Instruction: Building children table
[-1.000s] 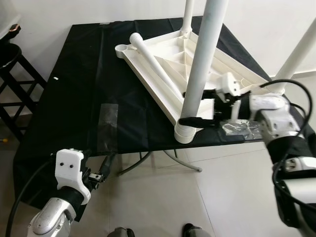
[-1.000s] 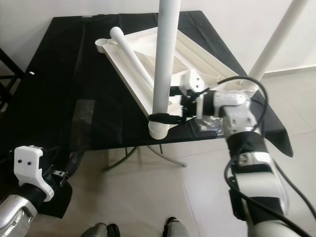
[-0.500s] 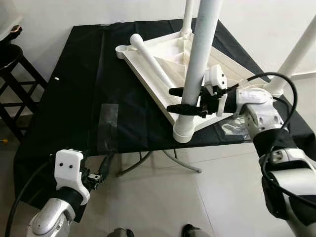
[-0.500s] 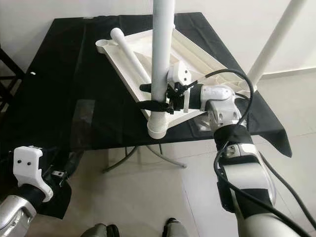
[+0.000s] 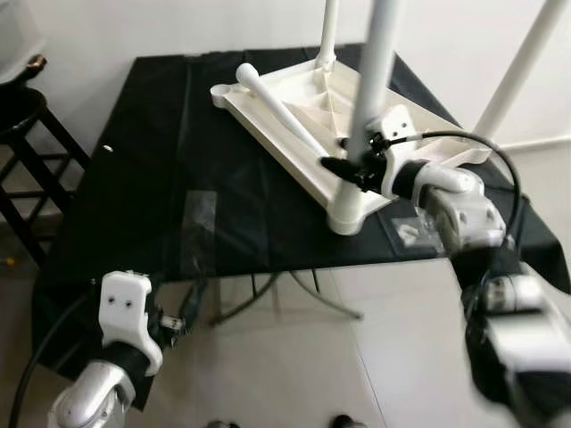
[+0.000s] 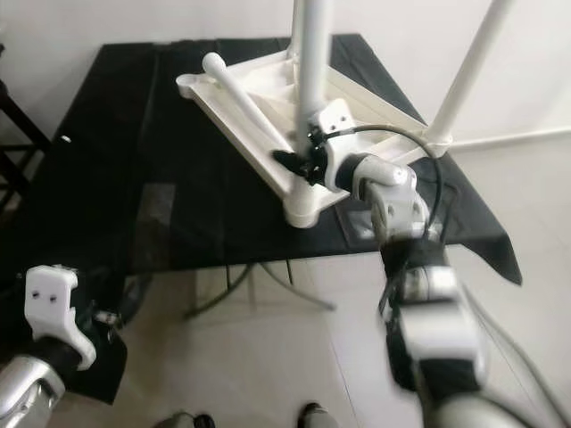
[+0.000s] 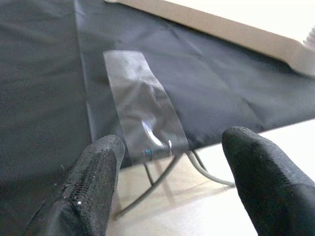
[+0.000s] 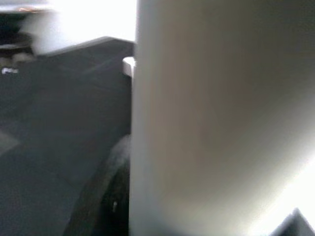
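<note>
Fitting a leg: right gripper (image 5: 343, 168) with fingers clamped around upright white leg (image 5: 368, 107) in the socket of the upturned tabletop (image 5: 294, 125) near the counter (image 5: 134, 196) front edge; next, probably pressing down firmly; left gripper (image 7: 170, 191) idle, fingers wide.

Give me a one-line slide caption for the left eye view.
Right gripper around the near upright leg of the upturned white children's table on the black-covered table.

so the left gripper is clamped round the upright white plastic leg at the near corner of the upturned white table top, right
Wrong arm: the right gripper is at that upright white plastic leg, as the left eye view shows. The left gripper is held open just above table height at the black cloth's front edge. The upturned white table top is as stated.
</note>
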You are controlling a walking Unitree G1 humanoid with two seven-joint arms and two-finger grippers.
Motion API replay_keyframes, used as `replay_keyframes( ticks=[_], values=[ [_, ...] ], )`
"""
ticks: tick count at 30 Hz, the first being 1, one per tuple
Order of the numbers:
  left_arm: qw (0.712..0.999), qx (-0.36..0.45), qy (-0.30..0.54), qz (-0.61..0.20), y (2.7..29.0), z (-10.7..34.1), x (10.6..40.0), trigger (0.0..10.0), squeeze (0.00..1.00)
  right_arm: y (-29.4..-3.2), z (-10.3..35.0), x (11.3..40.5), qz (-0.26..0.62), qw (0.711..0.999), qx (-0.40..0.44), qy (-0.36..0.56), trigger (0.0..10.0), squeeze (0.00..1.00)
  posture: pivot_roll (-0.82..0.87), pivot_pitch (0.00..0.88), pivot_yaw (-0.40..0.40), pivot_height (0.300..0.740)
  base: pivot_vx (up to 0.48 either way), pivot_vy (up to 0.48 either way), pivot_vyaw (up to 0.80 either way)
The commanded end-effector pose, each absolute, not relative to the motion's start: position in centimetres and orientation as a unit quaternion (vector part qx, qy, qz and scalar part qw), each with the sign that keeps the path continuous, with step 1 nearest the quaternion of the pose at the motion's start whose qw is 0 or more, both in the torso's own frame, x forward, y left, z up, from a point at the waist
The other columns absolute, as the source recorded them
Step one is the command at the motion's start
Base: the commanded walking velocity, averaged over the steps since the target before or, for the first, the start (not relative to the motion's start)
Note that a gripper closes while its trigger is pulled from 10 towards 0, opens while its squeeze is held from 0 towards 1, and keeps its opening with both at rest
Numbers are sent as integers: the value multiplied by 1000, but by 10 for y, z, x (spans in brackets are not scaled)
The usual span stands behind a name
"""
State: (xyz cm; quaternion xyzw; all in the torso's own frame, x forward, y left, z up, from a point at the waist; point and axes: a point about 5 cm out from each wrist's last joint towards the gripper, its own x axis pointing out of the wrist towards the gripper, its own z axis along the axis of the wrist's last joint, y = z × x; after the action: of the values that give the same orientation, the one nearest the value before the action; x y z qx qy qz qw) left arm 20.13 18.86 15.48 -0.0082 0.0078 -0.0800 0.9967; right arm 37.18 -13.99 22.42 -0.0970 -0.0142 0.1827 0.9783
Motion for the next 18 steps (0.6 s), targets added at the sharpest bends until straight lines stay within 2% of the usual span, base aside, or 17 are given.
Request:
replay_keyframes(
  ticks=[1,2,9,10,11,13,14,17,18],
  values=[
    [997,-1,12,-79,191,154,201,10000,0,-131,174,353,143,980,-99,99,0,0,14,206,13,740,0,0,0],
    [997,0,11,-78,191,154,202,10000,0,-112,172,349,127,986,-55,89,0,0,13,198,21,740,0,0,0],
    [997,-2,9,-81,189,154,205,10000,0,-96,181,357,147,984,-52,82,0,0,2,196,12,740,0,0,0],
    [997,-4,7,-80,189,154,206,10000,0,-92,182,357,164,981,-60,88,10000,0,-1,196,8,740,0,0,0],
    [997,-4,5,-79,189,155,206,10000,0,-89,185,355,178,977,-72,90,10000,388,-3,197,7,740,0,0,0],
    [997,-4,4,-78,189,155,207,10000,0,-88,187,353,184,975,-80,92,10000,388,-3,197,7,740,0,0,0],
    [997,-5,3,-78,189,155,207,10000,0,-86,193,350,214,970,-72,88,10000,1000,-1,197,7,740,0,0,0],
    [997,-4,2,-77,189,155,207,10000,0,-85,205,350,259,961,-62,70,10000,1000,-1,197,7,740,0,0,0],
    [997,-5,1,-78,189,155,207,10000,0,-83,215,351,325,942,-71,51,10000,1000,4,199,8,740,0,0,0]
  ],
)
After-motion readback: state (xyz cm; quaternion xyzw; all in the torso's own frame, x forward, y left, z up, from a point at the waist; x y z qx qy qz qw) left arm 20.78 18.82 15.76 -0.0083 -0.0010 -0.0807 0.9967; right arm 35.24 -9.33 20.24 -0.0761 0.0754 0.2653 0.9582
